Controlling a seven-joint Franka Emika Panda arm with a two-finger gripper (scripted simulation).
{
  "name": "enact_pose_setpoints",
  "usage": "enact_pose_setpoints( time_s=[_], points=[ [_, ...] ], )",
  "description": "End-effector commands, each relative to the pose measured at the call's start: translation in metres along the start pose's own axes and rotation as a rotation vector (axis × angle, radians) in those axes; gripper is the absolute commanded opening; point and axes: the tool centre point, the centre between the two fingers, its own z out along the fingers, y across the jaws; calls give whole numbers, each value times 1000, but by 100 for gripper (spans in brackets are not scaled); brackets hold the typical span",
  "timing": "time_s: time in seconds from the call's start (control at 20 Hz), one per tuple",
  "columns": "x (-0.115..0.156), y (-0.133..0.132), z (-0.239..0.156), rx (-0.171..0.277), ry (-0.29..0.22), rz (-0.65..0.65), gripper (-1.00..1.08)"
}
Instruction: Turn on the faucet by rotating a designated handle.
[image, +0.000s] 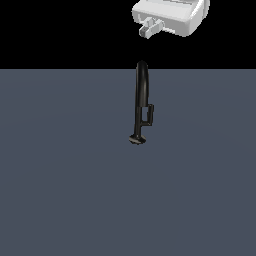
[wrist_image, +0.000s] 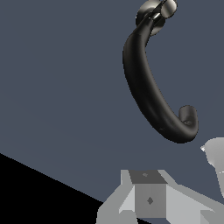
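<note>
faucet (image: 141, 95): glossy black arched tube, round base | handle (image: 148, 114): small bracket on lower stem | gripper (image: 150, 29): above, apart from faucet; finger spacing unclear | floor (image: 60, 175): plain slate-grey, black backdrop

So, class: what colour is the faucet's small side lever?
Glossy black handle, like the tall arched faucet; clearest in the exterior view.
</note>
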Motion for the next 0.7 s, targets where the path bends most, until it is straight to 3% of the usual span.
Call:
enact_pose_setpoints(
  time_s=[0.0, 0.65],
  points=[
    [18, -1, 1, 39, -40, 39, -100],
    [117, 4, 18, 262, -270, 268, -100]
  ],
)
